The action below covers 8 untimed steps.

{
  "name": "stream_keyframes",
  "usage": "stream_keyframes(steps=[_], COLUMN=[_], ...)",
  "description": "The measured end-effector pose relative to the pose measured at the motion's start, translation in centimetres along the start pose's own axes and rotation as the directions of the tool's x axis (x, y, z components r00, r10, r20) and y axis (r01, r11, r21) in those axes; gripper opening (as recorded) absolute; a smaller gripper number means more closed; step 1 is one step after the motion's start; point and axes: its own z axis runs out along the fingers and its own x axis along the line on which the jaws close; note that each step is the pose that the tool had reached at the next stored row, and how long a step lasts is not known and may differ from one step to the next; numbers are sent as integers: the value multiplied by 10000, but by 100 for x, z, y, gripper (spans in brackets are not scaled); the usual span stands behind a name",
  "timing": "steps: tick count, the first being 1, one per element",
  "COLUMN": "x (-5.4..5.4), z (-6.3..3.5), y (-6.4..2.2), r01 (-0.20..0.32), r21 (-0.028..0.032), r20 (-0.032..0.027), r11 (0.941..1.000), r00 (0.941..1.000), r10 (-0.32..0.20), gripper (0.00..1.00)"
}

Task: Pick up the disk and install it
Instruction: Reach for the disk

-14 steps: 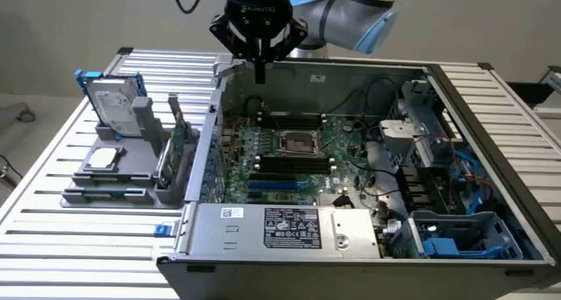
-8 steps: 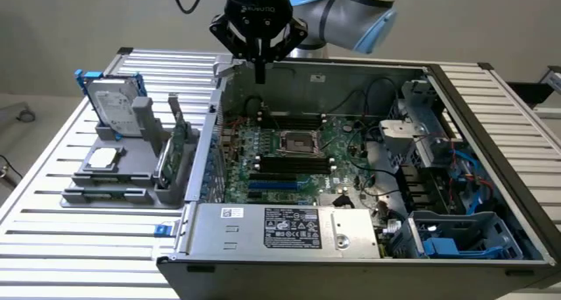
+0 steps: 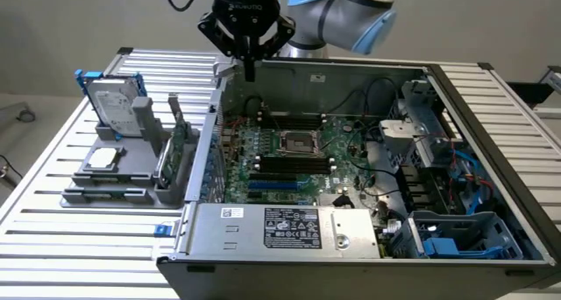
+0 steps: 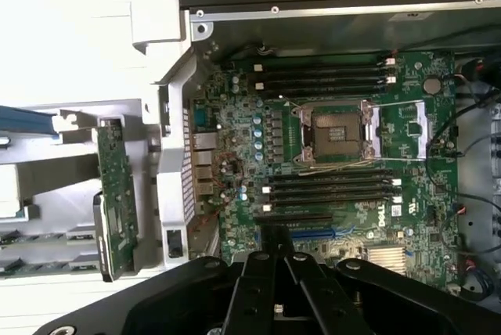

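The disk [image 3: 114, 106] stands upright in the grey rack [image 3: 105, 198] at the exterior view's upper left, untouched. Jaws hang pressed together, empty, above the open computer case [image 3: 219, 237]. Judged rigid, fairly heavy, shock-sensitive; grip the blue carrier [image 3: 81, 77] edges.

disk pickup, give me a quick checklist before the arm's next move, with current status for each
1. The disk stands upright in the grey holder, with nothing touching it: ok.
2. The gripper carries nothing: ok.
3. The computer case is open on top: ok.
4. The gripper is ready to take the disk: not ok. It is shut and hangs over the open case, apart from the disk.
5. The blue drive cage in the case is free to receive the disk: cannot tell.
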Motion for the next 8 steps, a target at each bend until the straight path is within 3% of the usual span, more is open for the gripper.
stream_keyframes(steps=[8], x=[369], z=[3], y=[73], r01=[-1], r21=[1], r20=[-2], r11=[10000], r00=[10000], r10=[1], gripper=[11])
